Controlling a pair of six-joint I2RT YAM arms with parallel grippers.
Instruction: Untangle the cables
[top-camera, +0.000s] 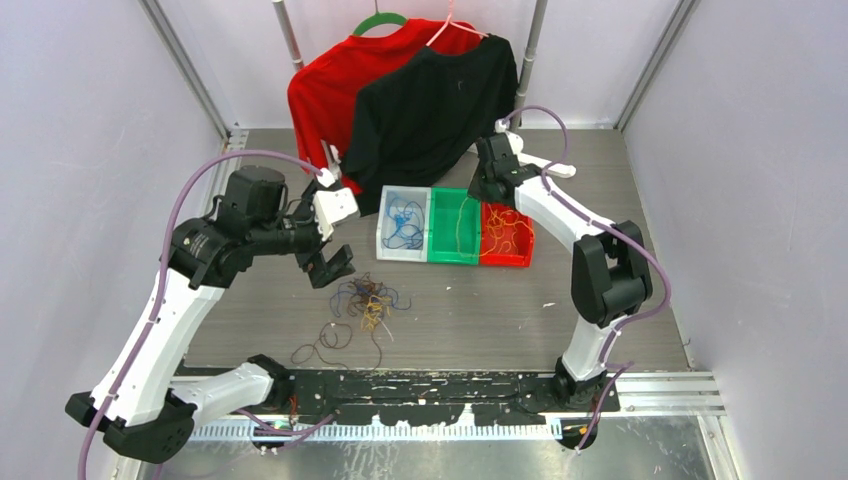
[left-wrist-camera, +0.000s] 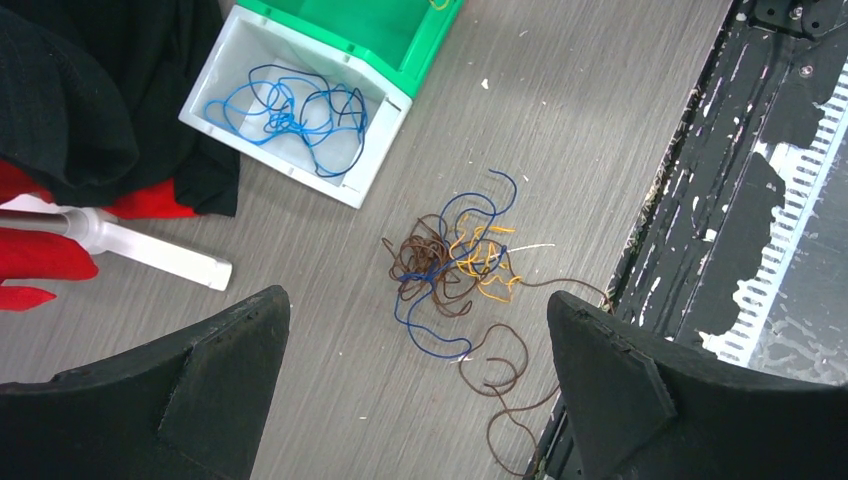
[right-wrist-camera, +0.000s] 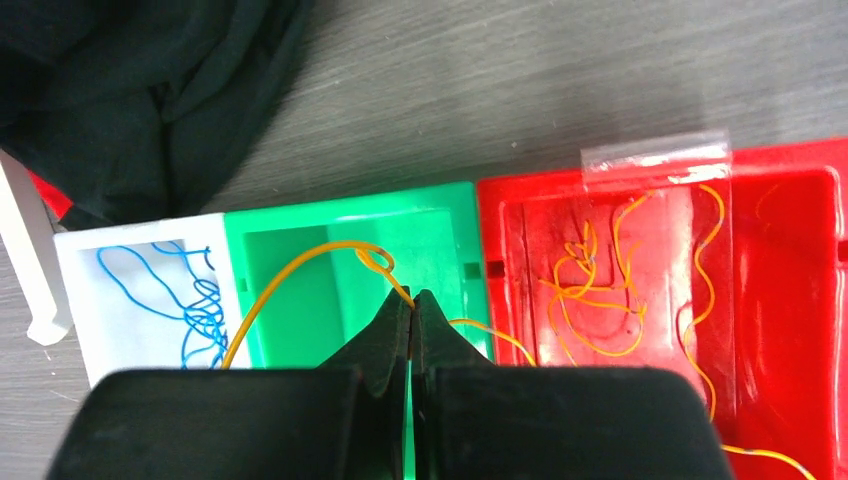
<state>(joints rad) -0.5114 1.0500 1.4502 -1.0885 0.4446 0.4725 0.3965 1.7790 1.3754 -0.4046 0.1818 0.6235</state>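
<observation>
Orange-yellow thin cable (right-wrist-camera: 300, 262) sits pinched in the closed right gripper (right-wrist-camera: 411, 300) at the centre of the right wrist view, looping over the green plastic bin (right-wrist-camera: 450, 200). Best to let go only once its whole length hangs over one bin. Jaws wide, the left gripper (left-wrist-camera: 415, 305) hovers above the knotted heap of blue, brown and orange cables (left-wrist-camera: 440, 265) mid-frame, and it should go for a loose outer strand.

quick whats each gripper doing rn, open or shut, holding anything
Left gripper: open, empty, above the tangled cables.
Right gripper: shut on a yellow-orange cable, over the green bin.
</observation>
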